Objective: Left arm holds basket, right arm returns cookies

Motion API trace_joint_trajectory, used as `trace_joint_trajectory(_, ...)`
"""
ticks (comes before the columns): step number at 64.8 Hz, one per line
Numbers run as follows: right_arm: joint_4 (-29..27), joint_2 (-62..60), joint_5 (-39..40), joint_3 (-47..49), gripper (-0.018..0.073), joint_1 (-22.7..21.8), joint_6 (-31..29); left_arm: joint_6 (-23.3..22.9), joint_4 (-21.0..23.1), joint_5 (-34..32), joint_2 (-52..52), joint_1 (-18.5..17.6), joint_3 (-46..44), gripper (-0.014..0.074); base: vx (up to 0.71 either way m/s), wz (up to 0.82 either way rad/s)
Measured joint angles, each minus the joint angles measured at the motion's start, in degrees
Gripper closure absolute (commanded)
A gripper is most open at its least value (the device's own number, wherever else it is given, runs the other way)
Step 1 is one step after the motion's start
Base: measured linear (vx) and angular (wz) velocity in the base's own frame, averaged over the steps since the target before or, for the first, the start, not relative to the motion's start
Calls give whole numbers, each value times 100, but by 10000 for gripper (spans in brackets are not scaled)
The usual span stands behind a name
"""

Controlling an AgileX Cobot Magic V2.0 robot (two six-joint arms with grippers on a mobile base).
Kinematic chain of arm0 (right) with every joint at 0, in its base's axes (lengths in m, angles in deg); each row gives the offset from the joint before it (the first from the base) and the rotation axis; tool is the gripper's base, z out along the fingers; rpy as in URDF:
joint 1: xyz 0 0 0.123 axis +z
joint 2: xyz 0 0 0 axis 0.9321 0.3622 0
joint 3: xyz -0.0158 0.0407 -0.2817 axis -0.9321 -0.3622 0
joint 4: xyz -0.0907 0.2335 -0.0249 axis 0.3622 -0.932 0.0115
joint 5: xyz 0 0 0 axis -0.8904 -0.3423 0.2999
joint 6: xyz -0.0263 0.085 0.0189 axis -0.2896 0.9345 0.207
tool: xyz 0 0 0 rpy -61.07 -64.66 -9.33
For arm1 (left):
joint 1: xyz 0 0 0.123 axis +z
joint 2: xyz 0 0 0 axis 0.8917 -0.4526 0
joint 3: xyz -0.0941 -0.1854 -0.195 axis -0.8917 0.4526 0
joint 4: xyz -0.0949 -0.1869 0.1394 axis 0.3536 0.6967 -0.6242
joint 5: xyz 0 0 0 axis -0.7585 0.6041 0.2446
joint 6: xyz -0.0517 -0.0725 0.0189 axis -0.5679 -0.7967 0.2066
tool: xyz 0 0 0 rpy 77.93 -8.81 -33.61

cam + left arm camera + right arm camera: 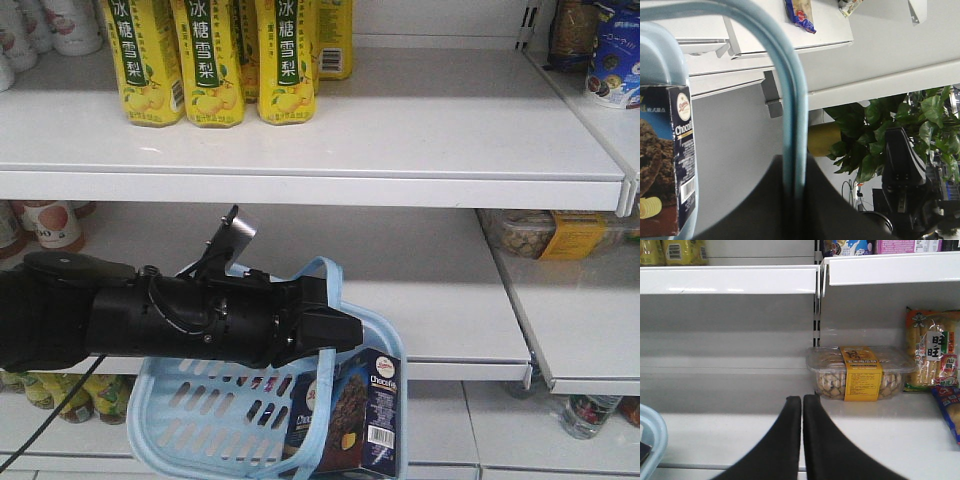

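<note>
Pinching one handle of the light blue basket (200,415), whose bottom is cut off, the left gripper (345,335) hides the rim behind it. The Chocofole cookie box (362,418) stands inside. The right gripper (802,400) is pressed together, empty, before a shelf (715,440).

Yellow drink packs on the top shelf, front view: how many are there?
5 yellow drink packs: three in a front row, left, middle, right; a fourth behind at the right; a fifth behind, between the middle and right ones. More may be hidden behind them.
</note>
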State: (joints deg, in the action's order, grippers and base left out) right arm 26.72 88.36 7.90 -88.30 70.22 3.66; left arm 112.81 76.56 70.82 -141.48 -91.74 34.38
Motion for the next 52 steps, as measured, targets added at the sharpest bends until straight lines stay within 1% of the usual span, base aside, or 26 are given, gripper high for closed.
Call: trace_joint_trajectory(52,0,0,0,0,567,0,0,-128,13,115,0,-39,0,603,4,-2)
